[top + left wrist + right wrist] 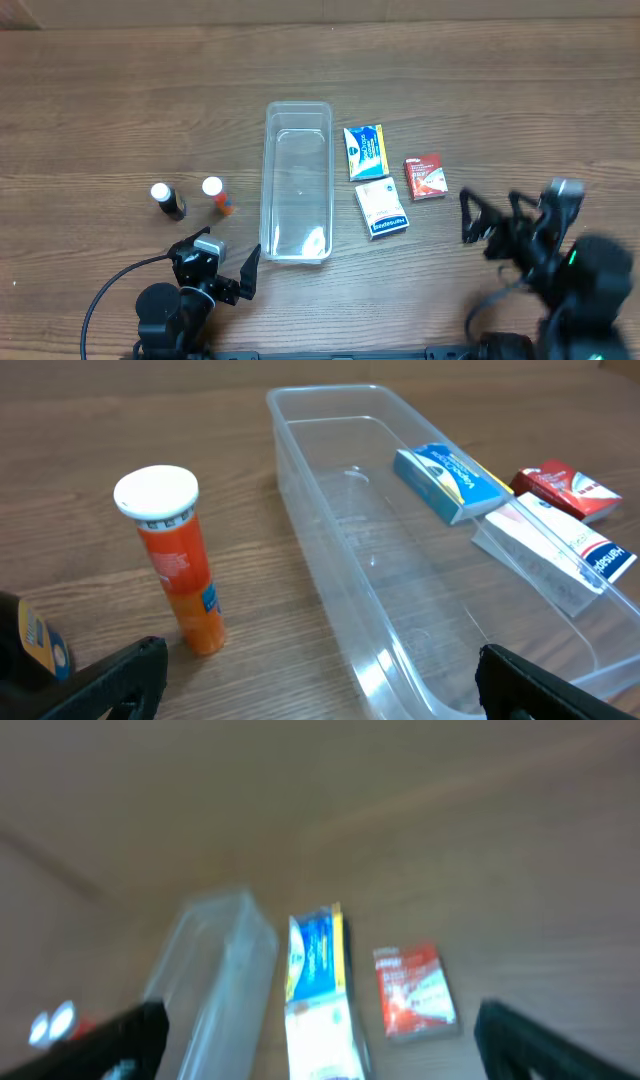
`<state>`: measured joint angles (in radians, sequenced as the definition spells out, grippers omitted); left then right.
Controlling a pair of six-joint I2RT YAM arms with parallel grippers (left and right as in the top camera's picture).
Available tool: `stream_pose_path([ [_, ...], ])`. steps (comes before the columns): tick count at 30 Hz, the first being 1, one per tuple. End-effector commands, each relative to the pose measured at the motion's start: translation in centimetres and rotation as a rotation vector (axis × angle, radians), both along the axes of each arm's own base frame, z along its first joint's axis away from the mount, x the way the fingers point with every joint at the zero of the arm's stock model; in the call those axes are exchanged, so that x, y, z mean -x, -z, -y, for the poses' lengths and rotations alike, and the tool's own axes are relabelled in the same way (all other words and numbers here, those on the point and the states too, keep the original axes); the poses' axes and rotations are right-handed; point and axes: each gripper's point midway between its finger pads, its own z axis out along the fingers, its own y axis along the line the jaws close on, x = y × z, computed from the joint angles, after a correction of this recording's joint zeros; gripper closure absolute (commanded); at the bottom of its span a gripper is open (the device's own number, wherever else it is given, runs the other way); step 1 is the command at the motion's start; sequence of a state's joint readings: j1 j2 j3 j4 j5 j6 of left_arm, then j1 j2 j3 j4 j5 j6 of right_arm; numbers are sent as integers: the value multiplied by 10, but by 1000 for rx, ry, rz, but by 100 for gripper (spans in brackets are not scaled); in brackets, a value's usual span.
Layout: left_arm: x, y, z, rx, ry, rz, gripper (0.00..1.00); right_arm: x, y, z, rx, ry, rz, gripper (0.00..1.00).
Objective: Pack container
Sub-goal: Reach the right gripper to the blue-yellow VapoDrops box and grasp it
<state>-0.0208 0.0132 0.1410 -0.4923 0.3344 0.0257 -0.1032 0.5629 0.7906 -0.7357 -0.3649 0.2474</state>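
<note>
The clear plastic container (297, 182) lies lengthwise at the table's middle and holds nothing. It also shows in the left wrist view (400, 570) and, blurred, in the right wrist view (205, 980). Right of it lie a blue box (365, 151), a white box (381, 209) and a red box (425, 177). Left of it stand an orange tube (220, 196) and a dark bottle (168, 200), both white-capped. My left gripper (225, 268) is open and empty just before the container's near left corner. My right gripper (490, 225) is open and empty, right of the boxes.
The wooden table (100, 110) stretches bare to the back and far left. A black cable (100, 300) runs from the left arm at the front edge.
</note>
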Motion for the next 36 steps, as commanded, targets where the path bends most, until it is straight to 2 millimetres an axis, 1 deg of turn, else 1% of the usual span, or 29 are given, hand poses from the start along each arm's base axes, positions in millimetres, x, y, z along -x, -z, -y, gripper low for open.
stream_pose_path([
  [1, 1, -1, 3, 8, 18, 4, 0, -35, -39, 1, 12, -37, -137, 0],
  [3, 1, -1, 3, 8, 18, 3, 0, -51, -53, -4, -27, -75, -242, 0],
  [5, 1, -1, 3, 8, 18, 4, 0, -69, -67, -13, -85, -128, -306, 0],
  [6, 1, -1, 3, 8, 18, 3, 0, -78, -69, -17, -105, -154, -338, 0],
  [8, 1, -1, 3, 8, 18, 4, 0, -101, -72, -26, -108, -235, -339, 0],
  [9, 1, -1, 3, 8, 18, 4, 0, -112, -68, -27, -95, -243, -349, 0],
  [11, 1, -1, 3, 8, 18, 4, 0, -129, -50, -28, -59, -217, -402, 0],
  [12, 1, -1, 3, 8, 18, 3, 0, -135, -39, -29, -39, -199, -433, 0],
  [14, 1, -1, 3, 8, 18, 4, 0, -148, -3, -37, 50, -155, -530, 0],
  [15, 1, -1, 3, 8, 18, 3, 0, -152, 11, -43, 94, -147, -565, 0],
  [16, 1, -1, 3, 8, 18, 4, 0, -155, 22, -47, 127, -138, -588, 0],
  [17, 1, -1, 3, 8, 18, 4, 0, -159, 40, -53, 182, -120, -629, 0],
  [20, 1, -1, 3, 8, 18, 4, 0, -169, 78, -71, 295, -111, -688, 0],
  [22, 1, -1, 3, 8, 18, 4, 0, -175, 101, -86, 334, -133, -716, 0],
  [23, 1, -1, 3, 8, 18, 4, 0, -179, 116, -95, 341, -149, -734, 0],
  [25, 1, -1, 3, 8, 18, 4, 0, -184, 136, -105, 355, -169, -756, 0],
  [28, 1, -1, 3, 8, 18, 4, 0, -188, 158, -117, 371, -194, -774, 0],
  [31, 1, -1, 3, 8, 18, 3, 0, -193, 174, -132, 380, -229, -767, 0],
  [35, 1, -1, 3, 8, 18, 3, 0, -192, 193, -150, 400, -263, -777, 0],
  [36, 1, -1, 3, 8, 18, 3, 0, -192, 198, -152, 405, -266, -780, 0],
])
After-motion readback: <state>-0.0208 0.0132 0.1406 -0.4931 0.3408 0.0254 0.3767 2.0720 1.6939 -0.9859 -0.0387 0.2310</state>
